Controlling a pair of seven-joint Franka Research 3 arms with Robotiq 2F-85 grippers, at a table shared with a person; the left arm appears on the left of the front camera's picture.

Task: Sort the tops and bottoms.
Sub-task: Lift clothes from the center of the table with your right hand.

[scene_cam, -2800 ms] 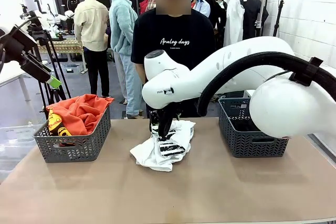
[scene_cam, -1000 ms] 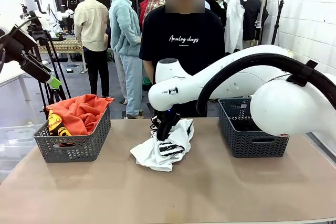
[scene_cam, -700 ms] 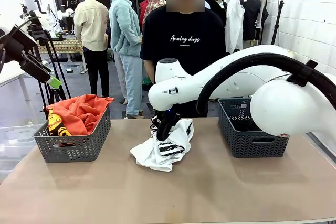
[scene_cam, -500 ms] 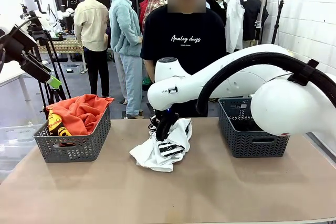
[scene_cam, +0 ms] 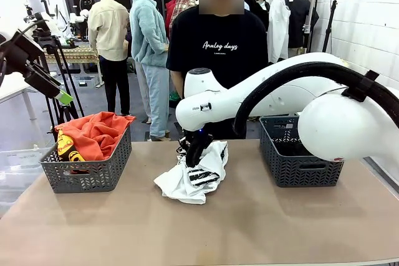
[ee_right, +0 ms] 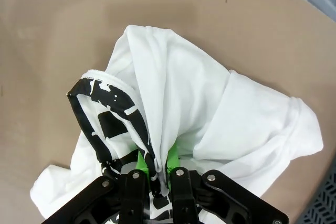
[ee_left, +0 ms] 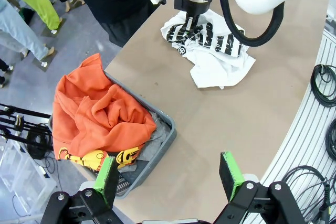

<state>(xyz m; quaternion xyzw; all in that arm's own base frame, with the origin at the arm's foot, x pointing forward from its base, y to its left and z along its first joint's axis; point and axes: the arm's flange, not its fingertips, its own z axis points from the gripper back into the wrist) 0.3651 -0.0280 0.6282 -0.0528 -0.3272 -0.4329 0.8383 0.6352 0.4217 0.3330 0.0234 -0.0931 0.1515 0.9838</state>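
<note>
While the white top with black print (scene_cam: pixel 196 172) lay crumpled on the table (scene_cam: pixel 249 228) between the two baskets, a fold of it at the far edge of the heap was pinched by the right gripper (scene_cam: pixel 192 159). Seen from the right wrist, the green pads (ee_right: pixel 140 162) were pressed nearly together on a gathered ridge of white cloth and black-printed cloth (ee_right: pixel 173 129), so the jaws were closed on the garment. The rest of the top was spread on the tabletop toward the robot's side of the gripper.

Left of the white top, a dark grey basket (scene_cam: pixel 87 169) was filled by the orange top (scene_cam: pixel 93 134), its yellow graphic (scene_cam: pixel 67 149) hung over the near rim; from the left wrist, a strip of light grey garment (ee_left: pixel 157 139) was seen under the orange one. Right of the white top, a second dark grey basket (scene_cam: pixel 293 154) was set; its contents could not be made out.

The left gripper (ee_left: pixel 168 174) was held wide apart, high over the left basket's near corner, with nothing between its fingers.
</note>
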